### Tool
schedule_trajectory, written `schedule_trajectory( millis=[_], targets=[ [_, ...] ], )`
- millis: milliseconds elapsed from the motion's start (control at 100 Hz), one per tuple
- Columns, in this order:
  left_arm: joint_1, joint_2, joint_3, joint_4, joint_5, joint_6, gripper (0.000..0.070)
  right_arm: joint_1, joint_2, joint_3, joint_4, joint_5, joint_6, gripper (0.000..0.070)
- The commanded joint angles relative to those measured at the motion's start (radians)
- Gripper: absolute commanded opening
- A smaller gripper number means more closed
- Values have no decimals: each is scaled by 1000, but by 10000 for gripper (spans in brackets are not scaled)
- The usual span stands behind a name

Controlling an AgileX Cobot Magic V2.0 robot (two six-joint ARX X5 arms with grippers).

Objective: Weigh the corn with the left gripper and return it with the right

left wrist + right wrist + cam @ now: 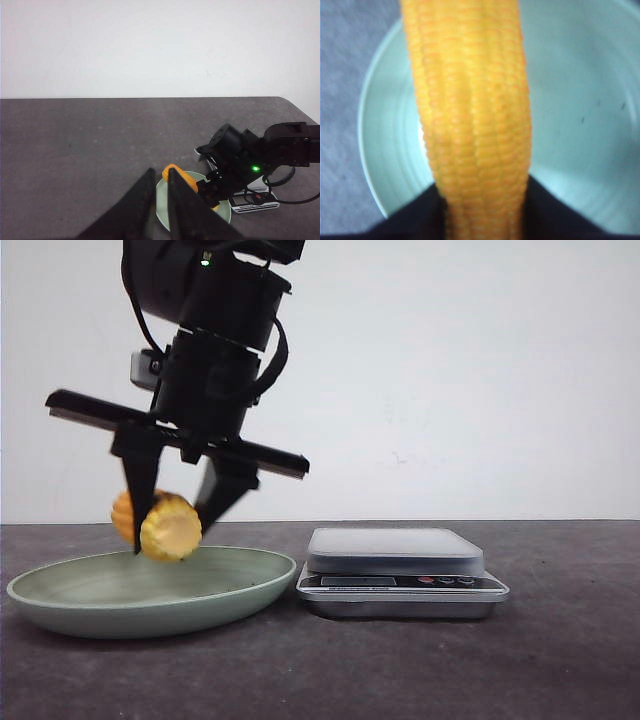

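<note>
Reaching steeply down, the right gripper (168,538) opens its fingertips around the corn (172,524) just above the green plate (60,606), while the left gripper (160,173), well apart, hangs empty, fingers nearly together.

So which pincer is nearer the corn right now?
Right. The right pincer is opening around the corn over the plate; the left pincer sits well away from it.
</note>
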State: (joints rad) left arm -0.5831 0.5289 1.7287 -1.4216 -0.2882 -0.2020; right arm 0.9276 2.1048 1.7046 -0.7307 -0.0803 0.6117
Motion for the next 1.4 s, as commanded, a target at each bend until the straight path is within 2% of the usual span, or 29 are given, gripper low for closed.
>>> schedule_trajectory(
  millis=[0, 10, 60, 220, 290, 440, 480, 510, 620, 700, 740, 930, 1060, 1160, 1310, 1390],
  targets=[
    [-6, 1, 16, -38, 2, -1, 0, 9, 29, 19, -8, -2, 32, 487],
    [-6, 1, 16, -38, 2, -1, 0, 10, 29, 19, -8, -2, 32, 516],
    [-6, 1, 16, -38, 2, -1, 0, 14, 29, 19, -5, 0, 31, 554],
    [-6, 1, 16, -38, 2, -1, 0, 16, 4, 30, 40, 15, 6, 553],
    [-6, 1, 16, -38, 2, -2, 0, 10, -28, 56, 42, 63, -41, 553],
    [-6, 1, 14, -38, 2, -3, 0, 8, -137, 149, 13, 224, -201, 544],
    [-6, 1, 14, -38, 1, -6, 0, 8, -175, 171, 13, 254, -256, 489],
    [-6, 1, 14, -38, 1, -10, 0, 10, -214, 187, 13, 272, -302, 405],
    [-6, 1, 13, -38, 1, -21, 0, 18, -358, 206, 36, 323, -422, 181],
    [-6, 1, 9, -38, 0, -21, 0, 20, -464, 206, 48, 334, -493, 51],
    [-6, 1, 5, -38, 0, -21, 0, 20, -518, 206, 48, 333, -530, 9],
    [-6, 1, -37, -38, -10, -23, 0, 19, -730, 194, 0, 333, -652, 10],
    [-6, 1, -100, -37, -41, -24, 0, 19, -852, 105, 14, 332, -683, 10],
    [-6, 1, -161, -29, -61, -24, 0, 19, -966, -60, 131, 317, -705, 10],
    [-6, 1, -245, 11, -60, -44, 0, 19, -1142, -380, 428, 290, -742, 10],
    [-6, 2, -267, 6, -59, -93, 0, 19, -1191, -473, 468, 290, -742, 10]
  ],
)
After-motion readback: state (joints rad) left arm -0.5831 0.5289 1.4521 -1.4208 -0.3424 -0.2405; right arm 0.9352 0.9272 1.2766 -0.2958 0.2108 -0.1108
